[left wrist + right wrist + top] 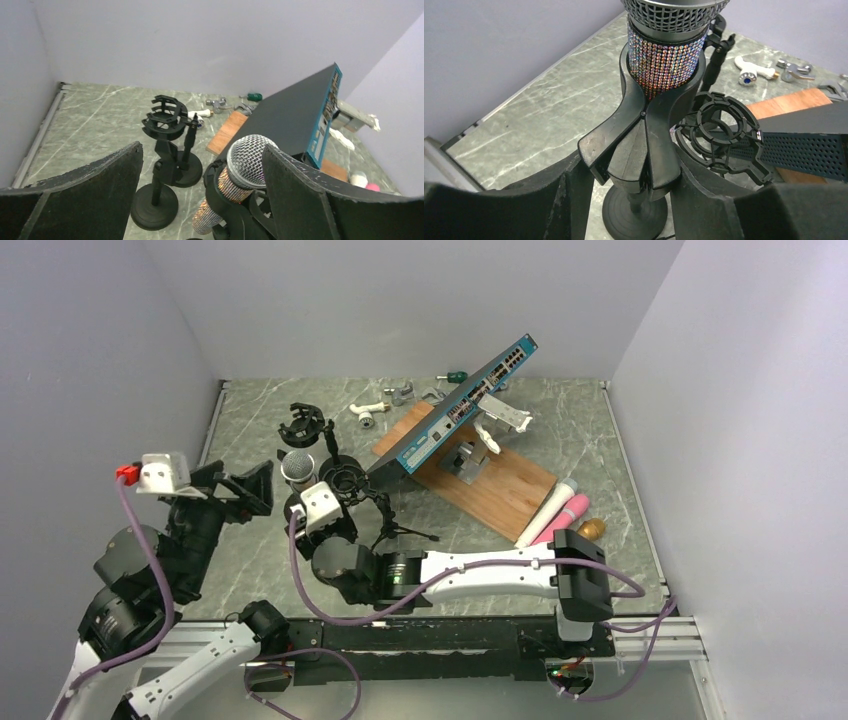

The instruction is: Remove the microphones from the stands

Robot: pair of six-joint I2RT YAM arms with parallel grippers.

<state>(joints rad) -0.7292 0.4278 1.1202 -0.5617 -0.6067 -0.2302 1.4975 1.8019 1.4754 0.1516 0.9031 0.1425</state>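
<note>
The microphone [298, 467] has a silver mesh head and a rhinestone body [667, 55]. It sits upright in the black clip [644, 140] of a round-based stand [634, 215]. My right gripper [629, 165] has a finger on each side of the clip's lower end and is shut on it, well above the base. In the top view the right gripper [318, 502] is mostly hidden under its white camera. My left gripper [201, 150] is open. Its fingers are still short of the microphone head [248, 161], which stands close to the right finger [300, 190] without touching it.
Two empty black stands, one with a shock mount [164, 117], stand just left of and behind the microphone. Another shock mount [719, 130] is close on the right. A blue-faced network switch [460, 410] leans on a wooden board [500, 490]. Small hardware lies at the back [400, 395].
</note>
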